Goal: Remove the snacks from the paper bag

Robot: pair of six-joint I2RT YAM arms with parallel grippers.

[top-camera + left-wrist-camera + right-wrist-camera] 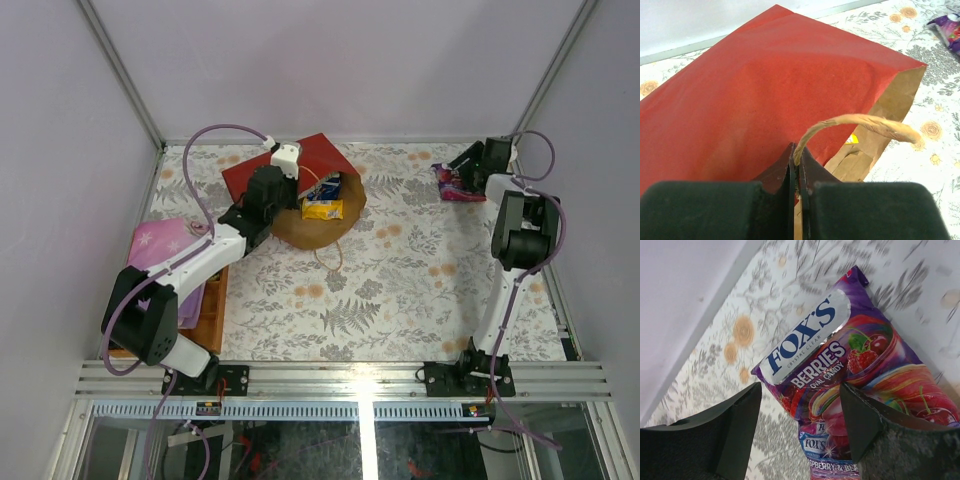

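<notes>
Left arm reaches forward; left gripper [797, 162] pinched shut on twisted tan cord handle [860, 122] of red paper carrier bag [765, 85], which lies on its side. Right arm extended to far-right corner, right gripper [800, 407] spread wide over glossy purple Fox's packet [840, 355] lying flat.

The top camera looks down on the whole table [400, 290] from high at the near edge. The wrist cameras sit close: left over the bag [755, 100], right over the purple packet [855, 365]. The top view shows both too.

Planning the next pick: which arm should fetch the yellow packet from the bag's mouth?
Probably right: the right gripper is open over the purple packet on the table; the left gripper is shut on the handle of the paper bag.
</notes>
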